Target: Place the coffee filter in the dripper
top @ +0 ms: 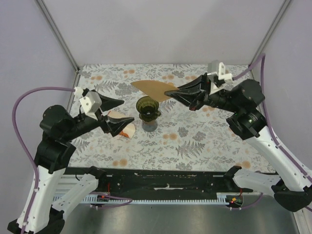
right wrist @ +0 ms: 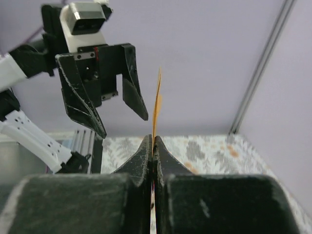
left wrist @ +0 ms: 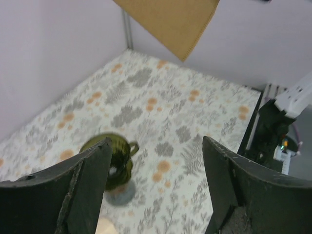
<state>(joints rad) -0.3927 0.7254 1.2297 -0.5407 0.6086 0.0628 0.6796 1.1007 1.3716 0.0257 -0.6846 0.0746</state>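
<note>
My right gripper (top: pixel 170 92) is shut on the coffee filter (top: pixel 152 88), a tan paper fan held upright in the air above and behind the dripper. The filter shows edge-on between the closed fingers in the right wrist view (right wrist: pixel 157 105) and hangs at the top of the left wrist view (left wrist: pixel 170 22). The dripper (top: pixel 147 108), dark green with a side handle, stands upright on the floral table; it also shows in the left wrist view (left wrist: pixel 114 158). My left gripper (top: pixel 119 115) is open and empty, raised to the left of the dripper.
An orange and white carton (top: pixel 124 124) lies on the floral table (top: pixel 204 141) just under the left gripper's fingers. Purple walls and metal posts close in the back and sides. A black rail (top: pixel 165 180) runs along the near edge.
</note>
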